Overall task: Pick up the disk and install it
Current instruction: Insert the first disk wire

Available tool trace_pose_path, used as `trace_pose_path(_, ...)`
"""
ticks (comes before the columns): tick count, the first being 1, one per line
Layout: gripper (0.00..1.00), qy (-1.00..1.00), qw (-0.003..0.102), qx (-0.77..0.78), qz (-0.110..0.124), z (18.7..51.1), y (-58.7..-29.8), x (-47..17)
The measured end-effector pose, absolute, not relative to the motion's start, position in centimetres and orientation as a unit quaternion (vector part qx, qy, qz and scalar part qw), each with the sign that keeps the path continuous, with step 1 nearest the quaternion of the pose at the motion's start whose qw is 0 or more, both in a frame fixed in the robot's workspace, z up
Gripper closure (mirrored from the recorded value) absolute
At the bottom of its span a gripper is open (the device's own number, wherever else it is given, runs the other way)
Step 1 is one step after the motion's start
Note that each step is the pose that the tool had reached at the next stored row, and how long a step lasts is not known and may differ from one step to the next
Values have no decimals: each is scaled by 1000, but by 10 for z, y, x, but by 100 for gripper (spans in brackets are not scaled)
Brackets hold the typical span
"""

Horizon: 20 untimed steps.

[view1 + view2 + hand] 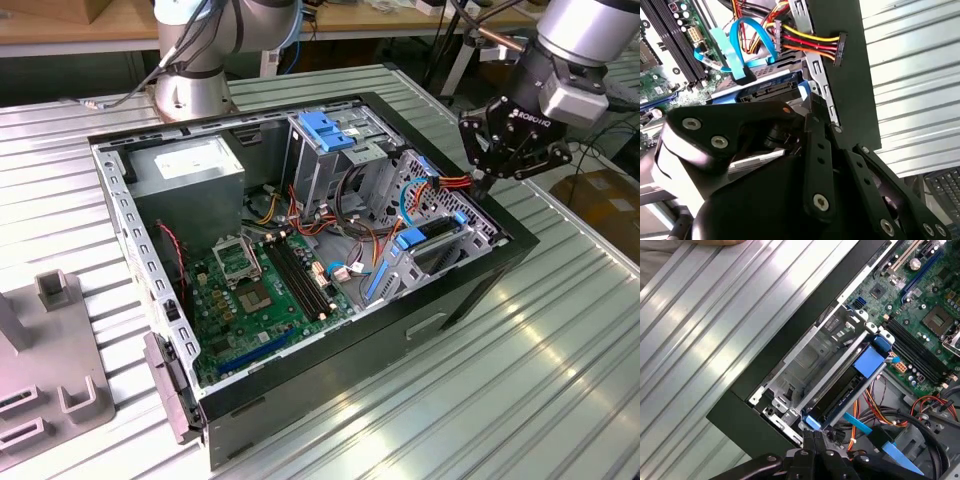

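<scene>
**Gripper (480, 185) at the bay, disk (842, 387) in its slot**

The fingertips (810, 445) look pinched together on nothing. They sit just above the blue bracket (812, 421) at the disk's near end; whether they touch it I cannot tell. The disk stands on edge inside the metal cage (805, 357), in the corner of the black case (350, 355) on the exterior view's right.

Judging by this, the step is seating the disk. A push would do best straight along the cage's rails and centred on the bracket — not skewed. It should also keep off the orange-and-yellow cable (810, 42) and the blue cable (737, 45) hanging close by.

Farther off lie the green board (265, 285) and the grey power box (190, 165).

As for print — there is white lettering on the gripper's body and a white sticker on the power box, neither needed for the step.
</scene>
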State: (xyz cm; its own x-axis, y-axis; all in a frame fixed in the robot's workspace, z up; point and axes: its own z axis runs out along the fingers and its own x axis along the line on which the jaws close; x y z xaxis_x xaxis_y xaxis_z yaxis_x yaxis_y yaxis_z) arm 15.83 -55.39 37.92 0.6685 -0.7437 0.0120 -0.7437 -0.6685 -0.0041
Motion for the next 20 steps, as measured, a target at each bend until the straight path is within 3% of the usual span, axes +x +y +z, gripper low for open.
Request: trace_pose_path(20,88,-397,1,918,6,379,-516,163)
